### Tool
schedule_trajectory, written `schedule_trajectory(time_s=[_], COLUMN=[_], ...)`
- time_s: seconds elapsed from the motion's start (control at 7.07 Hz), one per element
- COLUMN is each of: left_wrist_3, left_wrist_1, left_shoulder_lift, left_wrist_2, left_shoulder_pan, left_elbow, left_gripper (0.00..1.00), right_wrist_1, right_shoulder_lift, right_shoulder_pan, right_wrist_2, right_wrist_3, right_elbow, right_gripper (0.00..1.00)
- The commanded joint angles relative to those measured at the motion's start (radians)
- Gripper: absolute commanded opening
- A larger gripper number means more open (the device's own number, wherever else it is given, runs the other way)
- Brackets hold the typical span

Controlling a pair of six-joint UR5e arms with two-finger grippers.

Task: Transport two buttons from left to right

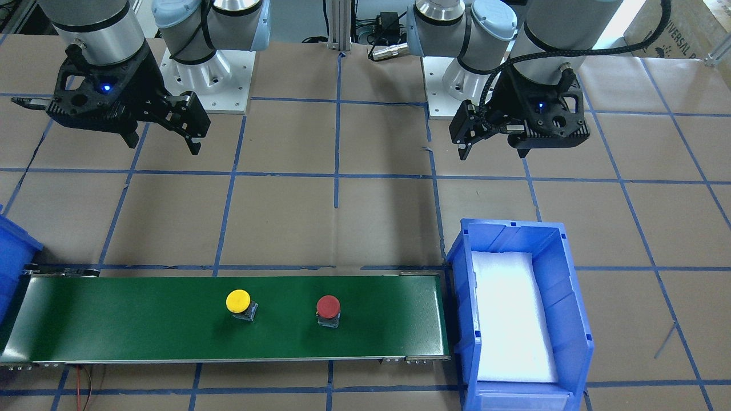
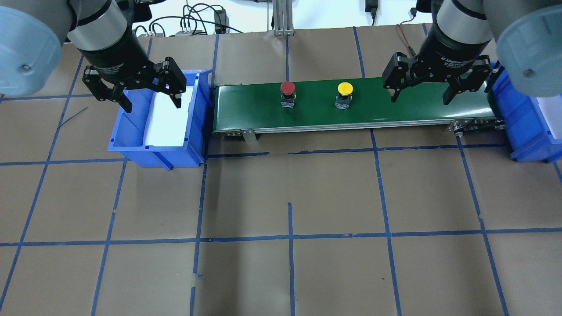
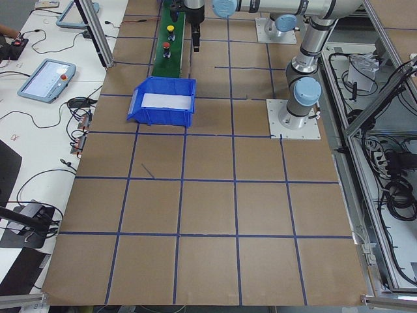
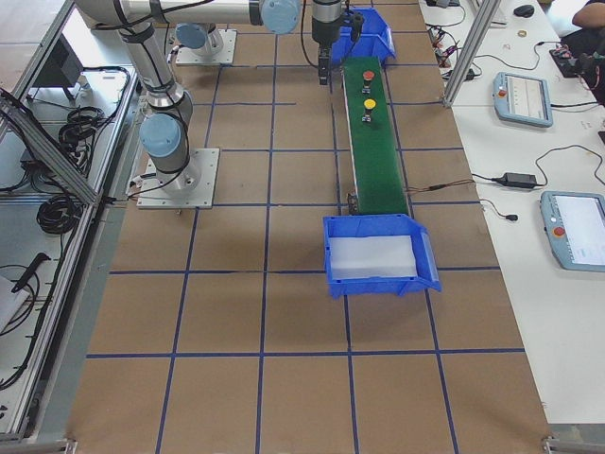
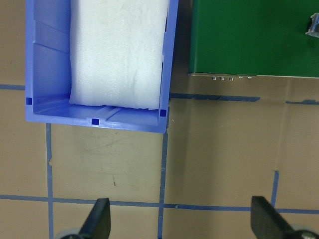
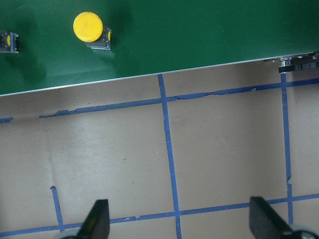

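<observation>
Two on belt (image 2: pixel 316 116): yellow button (image 2: pixel 345 89), red button (image 2: pixel 287 88) | bins (image 2: pixel 153 153) at ends | left fingers (image 2: pixel 174 83), right fingers (image 2: pixel 394 85) spread

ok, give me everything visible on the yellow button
The yellow button has a round yellow cap on a small grey-black block body. It stands upright on the green conveyor belt, apart from the red button, on the side nearer the right gripper. Only the belt touches it; that gripper and the left gripper are open, clear of it.
</observation>
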Motion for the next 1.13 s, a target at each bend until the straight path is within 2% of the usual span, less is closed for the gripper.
schedule_trajectory(time_s=[0.0, 0.71, 0.99], left_wrist_3=[0.000, -0.001, 0.000], left_wrist_1=[0.001, -0.005, -0.039], left_shoulder_lift=[0.000, 0.000, -0.001], left_wrist_2=[0.000, 0.002, 0.005], left_shoulder_pan=[0.001, 0.001, 0.008], left_elbow=[0.000, 0.000, 0.029], left_gripper=[1.00, 1.00, 1.00], right_wrist_1=[0.001, 0.001, 0.001], right_shoulder_lift=[0.000, 0.000, 0.000], right_shoulder_pan=[-0.001, 0.001, 0.004], right_wrist_2=[0.000, 0.002, 0.000], right_wrist_3=[-0.001, 0.000, 0.000], right_elbow=[0.000, 0.000, 0.002], right_gripper=[1.00, 1.00, 1.00])
